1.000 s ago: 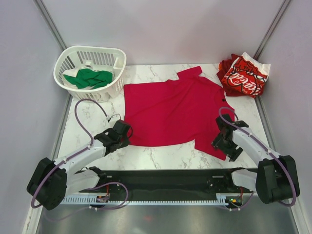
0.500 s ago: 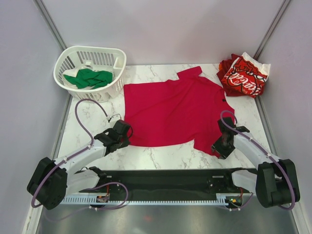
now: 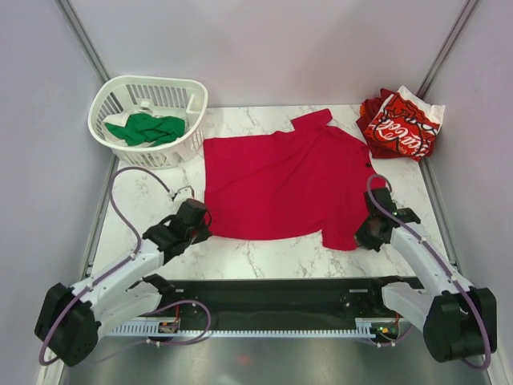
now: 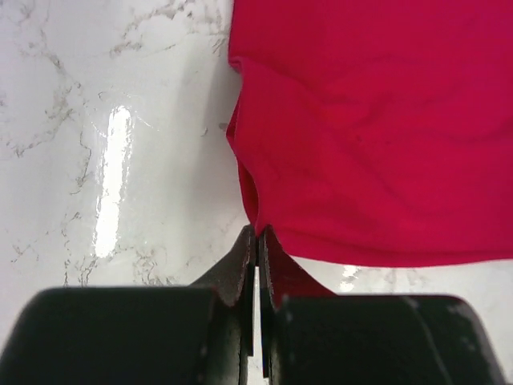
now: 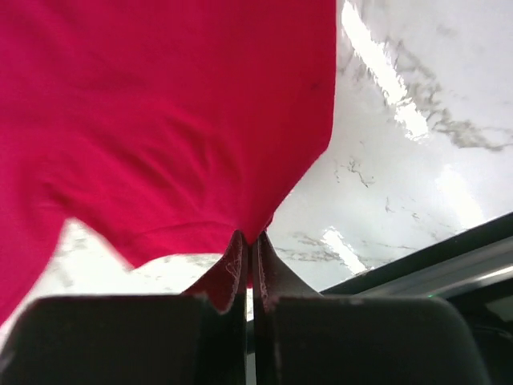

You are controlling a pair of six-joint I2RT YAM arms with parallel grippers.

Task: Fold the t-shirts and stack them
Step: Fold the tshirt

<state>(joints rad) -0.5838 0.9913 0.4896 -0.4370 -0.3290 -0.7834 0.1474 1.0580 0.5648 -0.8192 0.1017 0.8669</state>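
Both arms extend forward and low from their bases, forearms angled inward. Left tool (image 3: pixel 199 218) and right tool (image 3: pixel 369 233): jaws pressed together, each nipping a near corner of the crimson t-shirt (image 3: pixel 280 184).

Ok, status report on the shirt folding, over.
Left end effector shut on crimson t-shirt, near-left corner. Right end effector shut on its near-right edge. Shirt flat, unfolded. Nothing in the way; green t-shirt in basket.

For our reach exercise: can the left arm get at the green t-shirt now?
Probably not yet: the left end effector is shut on the red t-shirt; otherwise the green t-shirt lies exposed in the basket.
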